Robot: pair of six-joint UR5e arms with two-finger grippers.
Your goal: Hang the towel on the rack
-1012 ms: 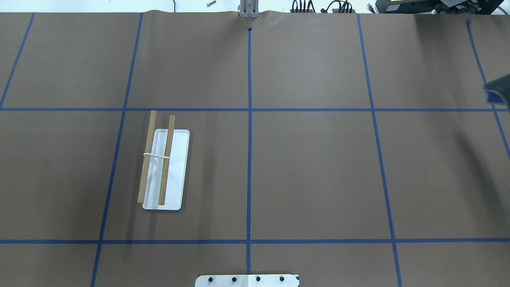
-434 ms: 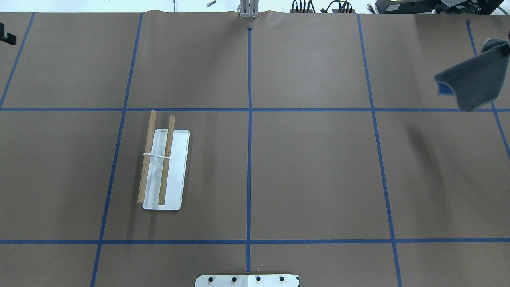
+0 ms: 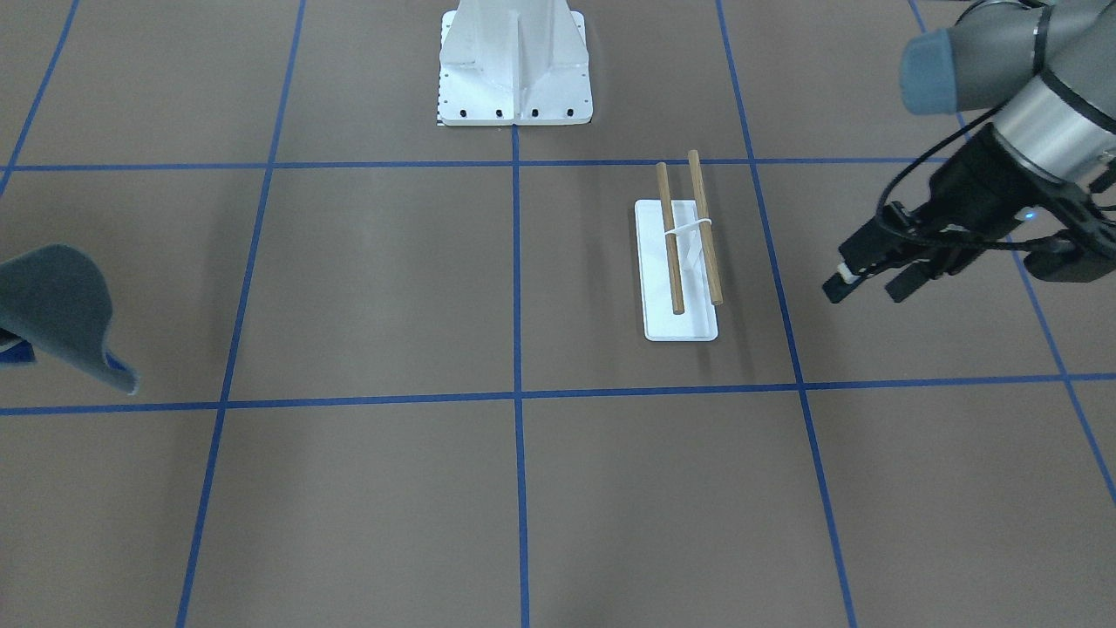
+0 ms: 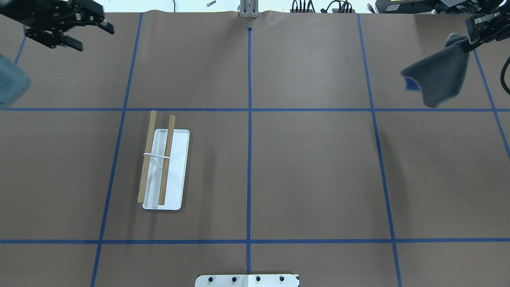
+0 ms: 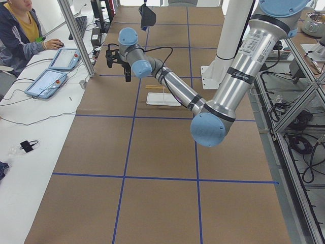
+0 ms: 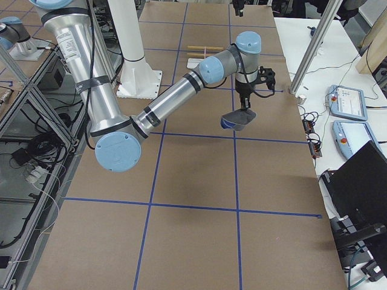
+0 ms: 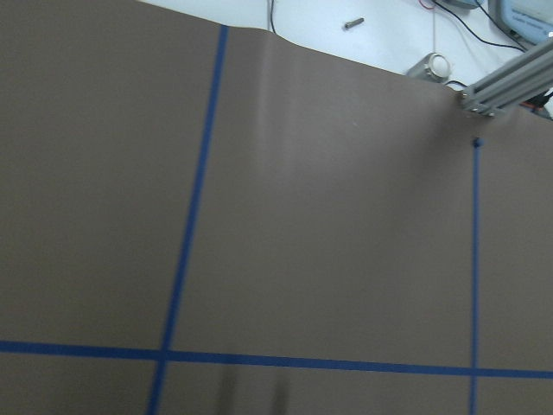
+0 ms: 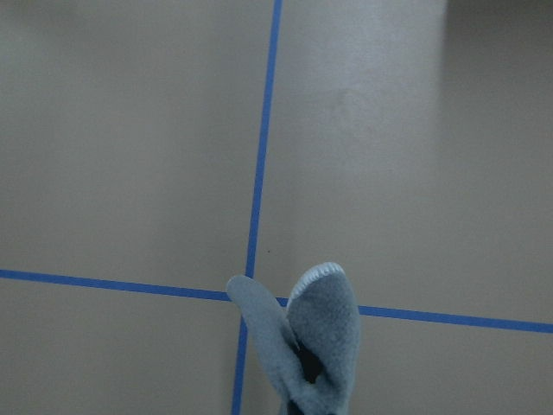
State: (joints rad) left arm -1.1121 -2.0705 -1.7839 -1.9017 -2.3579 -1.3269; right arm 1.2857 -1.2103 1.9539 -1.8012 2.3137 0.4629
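Note:
The dark grey towel (image 4: 442, 79) hangs in the air at the far right, a blue underside corner showing. My right gripper (image 4: 469, 44) is shut on its top corner. The towel also shows in the front view (image 3: 61, 305), the exterior right view (image 6: 237, 119) and the right wrist view (image 8: 302, 346). The rack (image 4: 164, 179) stands on the left half of the table, with two wooden dowels over a white base (image 3: 680, 327), and nothing on it. My left gripper (image 4: 92, 36) is open and empty above the far left of the table, well beyond the rack; it also shows in the front view (image 3: 865, 292).
The white bolted pedestal (image 3: 514, 61) stands at the near middle edge of the table. Blue tape lines (image 4: 249, 119) divide the brown table cover. An operator (image 5: 20, 25) sits at a side desk with tablets (image 5: 48, 81), past the table's far edge.
My right gripper has carried the towel in from the right edge toward the left. My left gripper has come into view at the far left.

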